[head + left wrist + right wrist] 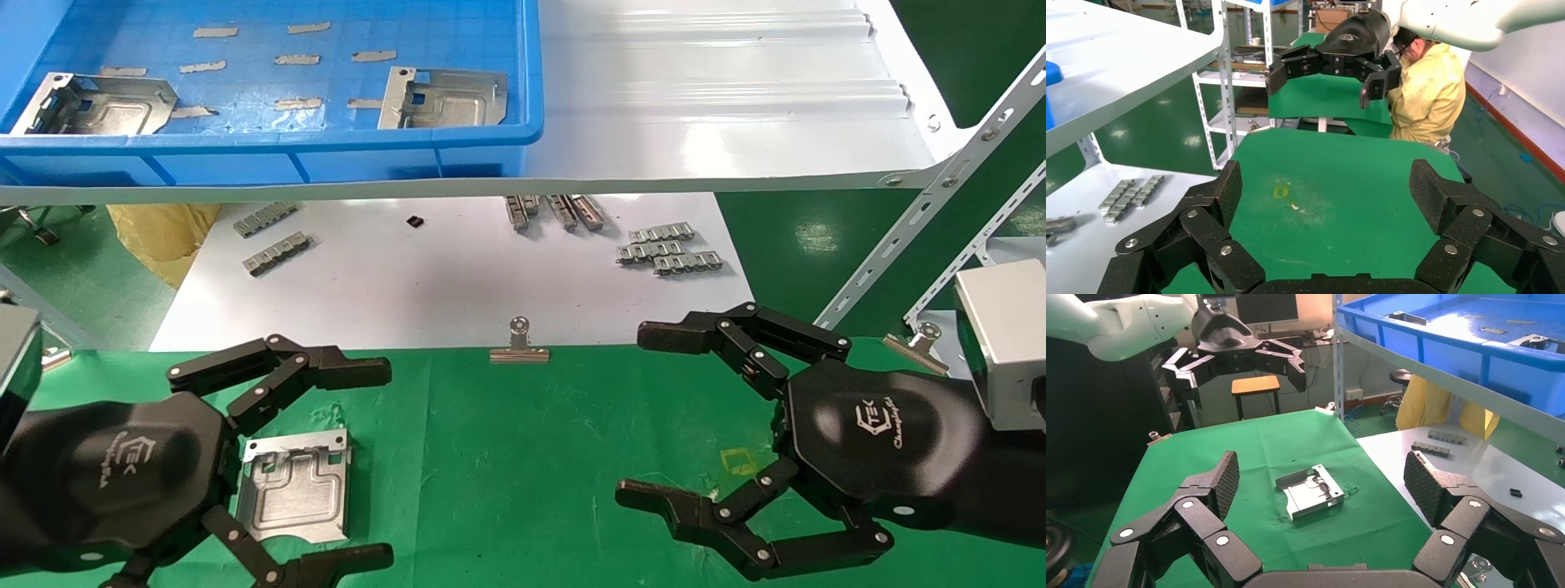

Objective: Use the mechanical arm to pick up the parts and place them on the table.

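Observation:
One silvery stamped part (296, 486) lies flat on the green cloth table (531, 457); it also shows in the right wrist view (1310, 493). My left gripper (368, 465) is open and empty, raised above the table with the part below its palm and fingers. It shows far off in the right wrist view (1229, 355). My right gripper (645, 415) is open and empty above the table's right side. Two more parts (94, 104) (445, 98) lie in the blue bin (327, 155) on the shelf. The left wrist view shows only bare green cloth between its fingers (1229, 187).
A glossy white shelf (719, 106) overhangs a white sheet (425, 286) with grey segmented strips (670, 249). Binder clips (519, 343) (919, 339) sit on the table's far edge. Slotted shelf struts (923, 212) slant at the right. A person in yellow (1428, 92) stands beyond the table.

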### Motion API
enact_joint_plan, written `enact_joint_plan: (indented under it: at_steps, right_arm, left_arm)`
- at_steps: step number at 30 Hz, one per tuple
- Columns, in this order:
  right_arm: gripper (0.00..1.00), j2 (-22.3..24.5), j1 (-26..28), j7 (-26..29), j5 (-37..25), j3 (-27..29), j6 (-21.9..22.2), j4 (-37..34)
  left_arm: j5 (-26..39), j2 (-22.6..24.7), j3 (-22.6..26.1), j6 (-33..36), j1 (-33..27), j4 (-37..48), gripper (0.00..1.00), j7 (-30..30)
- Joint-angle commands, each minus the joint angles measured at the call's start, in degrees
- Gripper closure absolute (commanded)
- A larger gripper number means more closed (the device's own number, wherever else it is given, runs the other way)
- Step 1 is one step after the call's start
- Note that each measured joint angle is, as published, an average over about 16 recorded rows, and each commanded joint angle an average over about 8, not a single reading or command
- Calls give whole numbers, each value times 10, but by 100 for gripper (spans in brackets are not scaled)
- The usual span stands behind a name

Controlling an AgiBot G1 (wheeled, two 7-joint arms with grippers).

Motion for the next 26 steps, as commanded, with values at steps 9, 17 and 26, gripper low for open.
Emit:
enact_joint_plan:
  at_steps: [9, 17, 26]
  right_arm:
    - [0, 0, 0, 0, 0, 0, 0, 0]
    - [0, 0, 0, 0, 0, 0, 0, 0]
    - [0, 0, 0, 0, 0, 0, 0, 0]
  left_arm:
    - [0, 1, 3, 0, -3, 7, 0, 3]
    - [1, 1, 5, 1, -4, 10, 0, 5]
    - [1, 2, 6, 1, -5, 12, 0, 6]
